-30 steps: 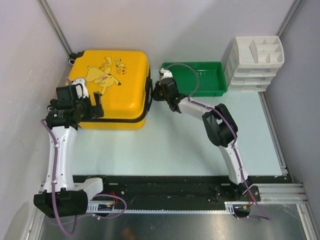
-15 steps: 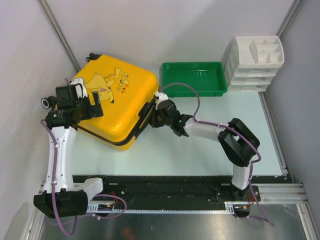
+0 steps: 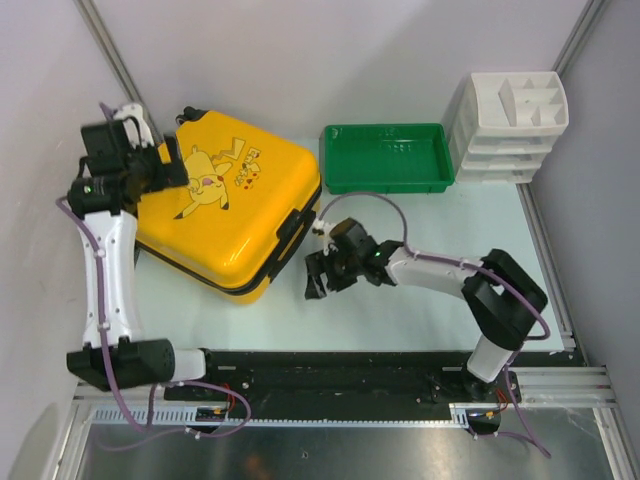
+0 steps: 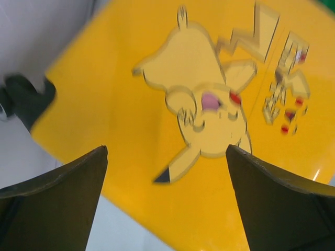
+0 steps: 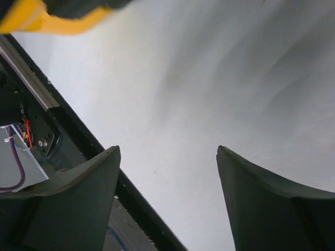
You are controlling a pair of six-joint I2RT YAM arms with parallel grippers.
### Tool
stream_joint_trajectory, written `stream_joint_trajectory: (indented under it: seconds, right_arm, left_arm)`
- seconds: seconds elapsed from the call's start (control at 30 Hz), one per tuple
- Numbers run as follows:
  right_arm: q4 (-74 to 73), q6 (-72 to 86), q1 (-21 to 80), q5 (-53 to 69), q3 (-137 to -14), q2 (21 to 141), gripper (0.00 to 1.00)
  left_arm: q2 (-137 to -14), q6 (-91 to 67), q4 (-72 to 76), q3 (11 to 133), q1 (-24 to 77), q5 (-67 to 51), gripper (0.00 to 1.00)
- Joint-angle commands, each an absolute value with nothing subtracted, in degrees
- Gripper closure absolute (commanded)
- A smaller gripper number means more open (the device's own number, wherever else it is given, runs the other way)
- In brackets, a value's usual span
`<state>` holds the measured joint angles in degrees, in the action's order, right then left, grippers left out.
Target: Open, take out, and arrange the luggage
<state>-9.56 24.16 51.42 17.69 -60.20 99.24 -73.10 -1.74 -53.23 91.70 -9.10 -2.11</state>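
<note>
The luggage lies flat and closed on the table, turned at an angle, its Pikachu print facing up and its black handle on the right side. My left gripper hovers open over the back-left part of the lid. In the left wrist view the yellow lid shows between the spread fingers of that gripper, which hold nothing. My right gripper is open, low over the table just right of the luggage's front corner, apart from it. The right wrist view has bare table between the right gripper's fingers and a yellow corner at top left.
A green tray stands behind the right arm. A white compartmented organizer sits at the back right. A black rail runs along the near edge. A wall frame post stands close behind the luggage's left corner.
The right gripper dragged the luggage forward and turned it, then opened, let go and moved toward the near edge. The left arm rose and swung back over the lid's far-left part.
</note>
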Motion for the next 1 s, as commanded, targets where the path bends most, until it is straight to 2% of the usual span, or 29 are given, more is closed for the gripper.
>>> stream_joint_trajectory:
  seconds: [0.0, 0.07, 0.17, 0.37, 0.53, 0.7, 0.87, 0.97]
  right_arm:
    - [-10.7, 16.2, 45.4, 23.9, -61.7, 93.2, 0.16]
    - [-11.6, 13.3, 41.3, 25.4, -61.7, 92.2, 0.06]
    - [-12.1, 8.4, 36.0, 28.4, -61.7, 89.9, 0.00]
    - [-9.6, 7.7, 26.6, 34.1, -62.0, 87.6, 0.00]
    - [-4.8, 7.6, 19.7, 37.7, -62.1, 86.9, 0.00]
    - [-2.6, 6.7, 15.6, 40.5, -62.7, 87.4, 0.00]
    - [1.7, 8.6, 10.3, 43.7, -64.2, 89.4, 0.00]
    - [4.4, 9.1, 7.7, 46.8, -65.3, 90.5, 0.00]
  left_arm:
    - [-83.3, 1.7, -50.5, 104.7, -12.0, -6.9, 0.00]
    - [-90.8, 3.0, -50.4, 112.2, -12.3, -6.9, 0.00]
    - [-100.8, 2.6, -50.2, 122.6, -12.7, -4.9, 0.00]
    - [-116.2, -4.4, -49.8, 140.6, -16.6, -17.1, 0.00]
    - [-124.6, -4.4, -47.6, 142.4, -16.4, -25.2, 0.00]
    - [-129.5, -5.4, -46.8, 142.1, -16.6, -28.0, 0.00]
    - [-133.3, -4.3, -46.5, 140.1, -15.8, -44.0, 0.00]
    - [-132.8, -1.9, -46.4, 135.7, -13.8, -49.0, 0.00]
